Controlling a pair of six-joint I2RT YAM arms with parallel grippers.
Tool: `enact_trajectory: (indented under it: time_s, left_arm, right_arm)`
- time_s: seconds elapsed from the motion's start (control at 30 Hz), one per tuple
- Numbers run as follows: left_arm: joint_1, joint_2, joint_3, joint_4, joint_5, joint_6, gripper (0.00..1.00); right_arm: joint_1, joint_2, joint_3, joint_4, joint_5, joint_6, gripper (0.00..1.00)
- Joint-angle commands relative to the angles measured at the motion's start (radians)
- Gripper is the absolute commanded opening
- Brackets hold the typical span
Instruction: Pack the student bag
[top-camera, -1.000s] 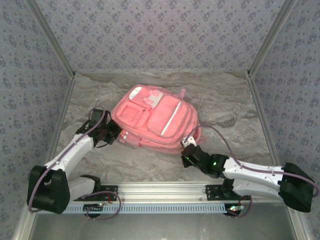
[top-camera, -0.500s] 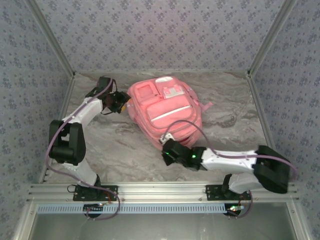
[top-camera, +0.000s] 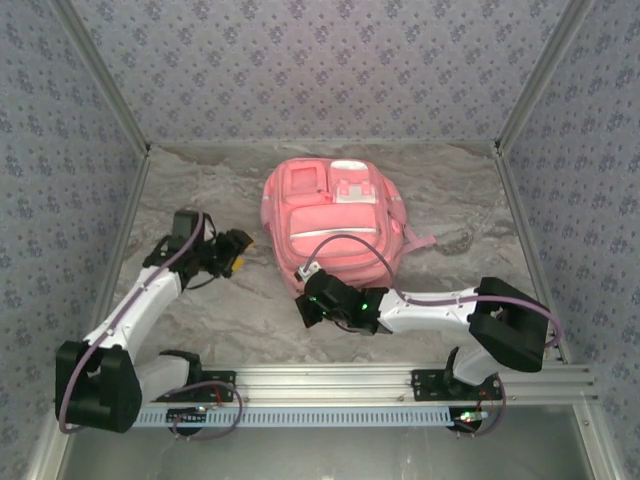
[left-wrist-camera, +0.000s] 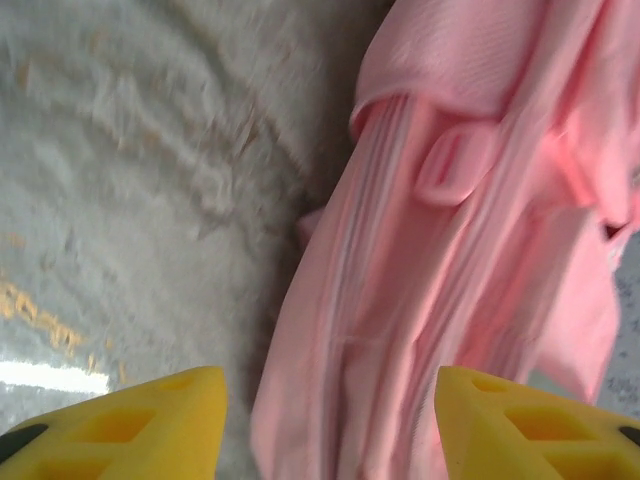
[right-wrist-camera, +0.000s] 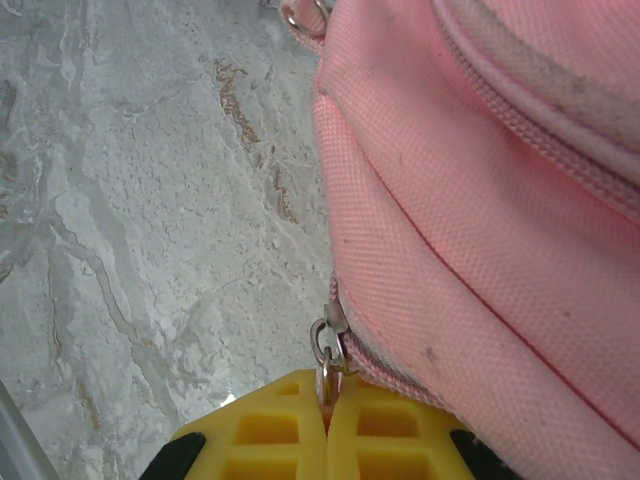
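Note:
The student bag (top-camera: 335, 215), a big pink backpack with white-trimmed pockets, lies flat mid-table with its front up. My right gripper (top-camera: 308, 298) is at the bag's near-left corner, shut on a metal zipper pull (right-wrist-camera: 327, 350). In the right wrist view the ring sits pinched between the yellow fingertips (right-wrist-camera: 280, 430) beside the pink zipper seam (right-wrist-camera: 400, 375). My left gripper (top-camera: 240, 250) stands open just left of the bag, apart from it. In the left wrist view its yellow fingers (left-wrist-camera: 150, 420) are spread wide, and pink bag fabric (left-wrist-camera: 430, 260) lies ahead of them.
The marble-patterned tabletop (top-camera: 200, 300) is bounded by patterned walls (top-camera: 90, 200) on the left, back and right. A metal rail (top-camera: 320, 380) runs along the near edge by the arm bases. A pink strap (top-camera: 425, 240) trails off the bag's right side.
The bag has swung round from a tilt to lie straight. My left gripper opened, let go of the bag and drew back. My right gripper moved left, still pinching the zipper pull.

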Motion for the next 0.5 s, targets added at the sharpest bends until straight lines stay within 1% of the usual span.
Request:
enact_trajectory:
  time_s: [0.0,0.13,0.27,0.33,0.47]
  left_arm:
    - [-0.065,-0.058,-0.043,0.098,0.034,-0.088,0.55]
    - [-0.133,-0.061,-0.083,0.162,0.007,-0.124,0.51]
    - [-0.195,-0.016,-0.09,0.214,-0.029,-0.126,0.45]
    - [-0.23,0.017,-0.087,0.25,-0.036,-0.134,0.44]
    - [-0.262,0.06,-0.081,0.275,-0.046,-0.144,0.43]
  right_arm:
    - [-0.008,0.014,-0.01,0.07,-0.039,0.041,0.0]
    - [-0.009,0.023,-0.011,0.079,-0.044,0.045,0.0]
    - [-0.008,0.037,-0.009,0.083,-0.034,0.048,0.0]
    - [-0.009,0.041,-0.011,0.095,-0.037,0.051,0.0]
    - [-0.008,0.053,-0.005,0.107,-0.04,0.052,0.0]
